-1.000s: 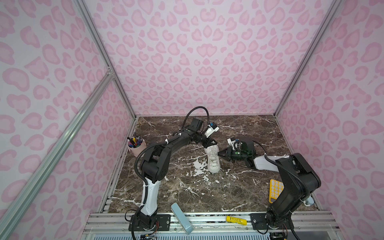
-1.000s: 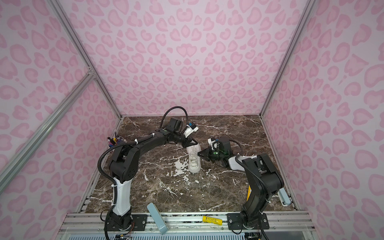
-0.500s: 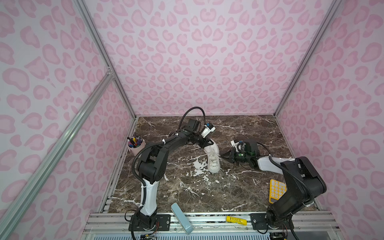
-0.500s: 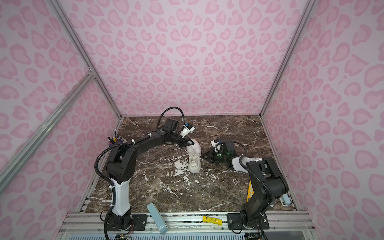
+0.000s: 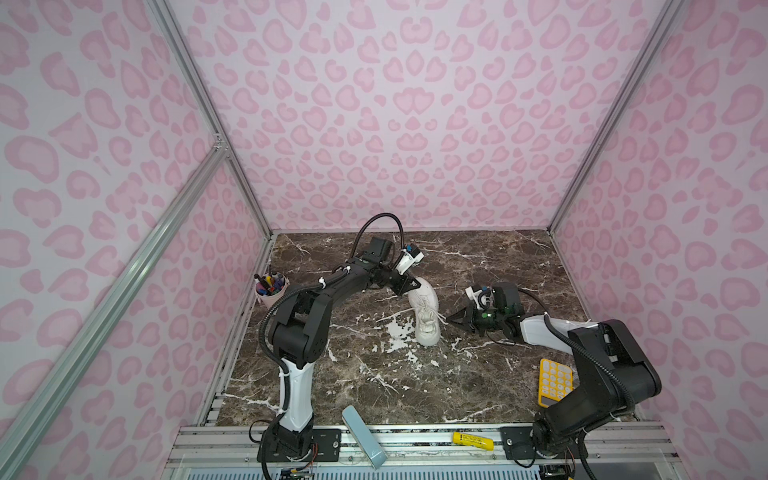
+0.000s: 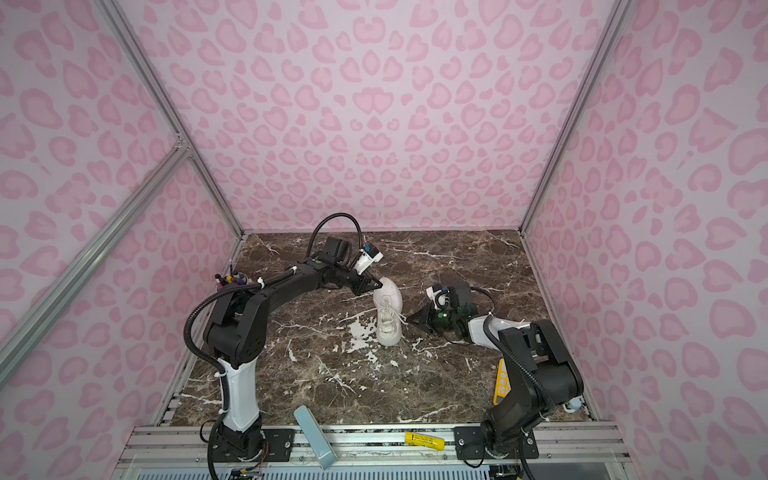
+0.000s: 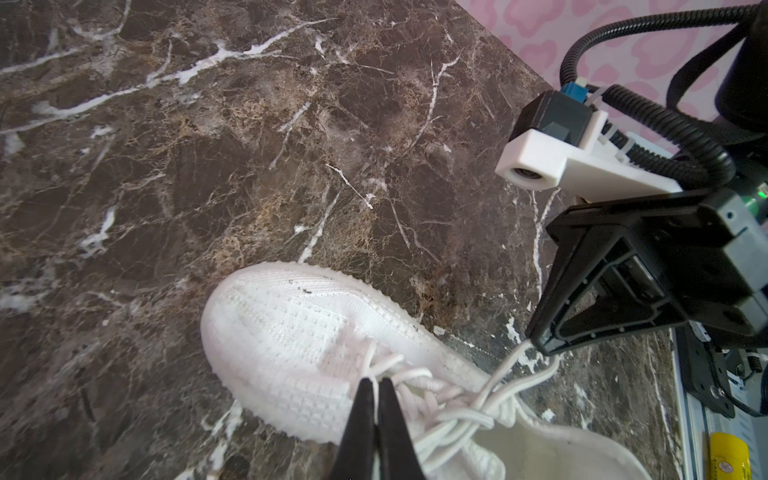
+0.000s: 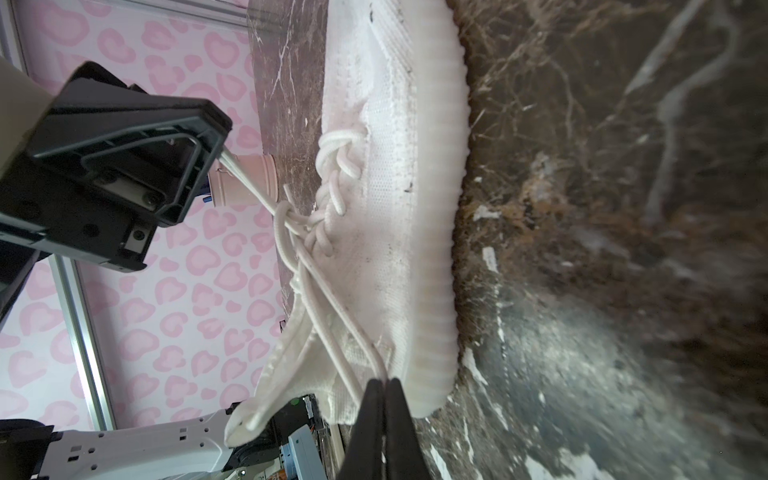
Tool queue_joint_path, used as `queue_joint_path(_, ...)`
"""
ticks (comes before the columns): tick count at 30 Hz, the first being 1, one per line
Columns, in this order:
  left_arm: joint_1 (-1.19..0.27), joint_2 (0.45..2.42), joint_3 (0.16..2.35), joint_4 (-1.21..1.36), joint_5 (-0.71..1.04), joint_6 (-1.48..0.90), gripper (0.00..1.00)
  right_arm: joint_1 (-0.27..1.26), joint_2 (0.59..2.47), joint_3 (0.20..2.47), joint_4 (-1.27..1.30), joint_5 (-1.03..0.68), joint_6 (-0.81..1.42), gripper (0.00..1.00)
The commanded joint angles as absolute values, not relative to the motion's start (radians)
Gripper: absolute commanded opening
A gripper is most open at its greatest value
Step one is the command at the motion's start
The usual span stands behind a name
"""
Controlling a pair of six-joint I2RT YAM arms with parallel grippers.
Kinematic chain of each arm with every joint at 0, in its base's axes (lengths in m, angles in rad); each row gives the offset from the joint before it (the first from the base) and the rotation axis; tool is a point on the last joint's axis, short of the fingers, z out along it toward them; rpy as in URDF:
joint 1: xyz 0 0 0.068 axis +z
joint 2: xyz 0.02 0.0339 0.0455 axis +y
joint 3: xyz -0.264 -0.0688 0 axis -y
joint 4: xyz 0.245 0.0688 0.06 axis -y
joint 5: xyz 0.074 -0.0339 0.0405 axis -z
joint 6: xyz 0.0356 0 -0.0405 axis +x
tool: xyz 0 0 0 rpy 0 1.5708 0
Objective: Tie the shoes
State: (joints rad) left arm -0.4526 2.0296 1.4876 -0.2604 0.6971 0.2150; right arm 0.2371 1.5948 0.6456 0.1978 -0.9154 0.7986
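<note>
In both top views the white sneaker (image 5: 426, 318) (image 6: 388, 316) lies mid-table (image 5: 374, 374) with its toe toward 12 o'clock. The left gripper (image 5: 411, 284) is at its 11 o'clock and the right gripper (image 5: 451, 320) at its 3 o'clock. In the left wrist view the left gripper (image 7: 376, 384) is pinched tight on the laces (image 7: 457, 419) over the tongue. In the right wrist view the right gripper (image 8: 384, 384) is clamped on them beside the sneaker's side.

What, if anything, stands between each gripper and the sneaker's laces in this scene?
Nothing visible does. The left gripper and the right gripper are each shut on one of the laces of the white sneaker, and each strand runs unobstructed from the sneaker to its gripper.
</note>
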Motion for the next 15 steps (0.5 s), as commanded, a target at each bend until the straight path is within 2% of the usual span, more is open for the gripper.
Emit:
queue_joint_path(1, -0.448, 2.023, 1.496, -0.241, 0.692, 0.227, 0.03, 0.229, 1.588, 0.641, 0.136, -0.909, 0.751, 0.00)
queue_joint_path(15, -0.446, 2.051, 1.513, -0.215, 0.593, 0.209, 0.03, 0.213, 1.567, 0.626, 0.043, -0.877, 0.697, 0.00)
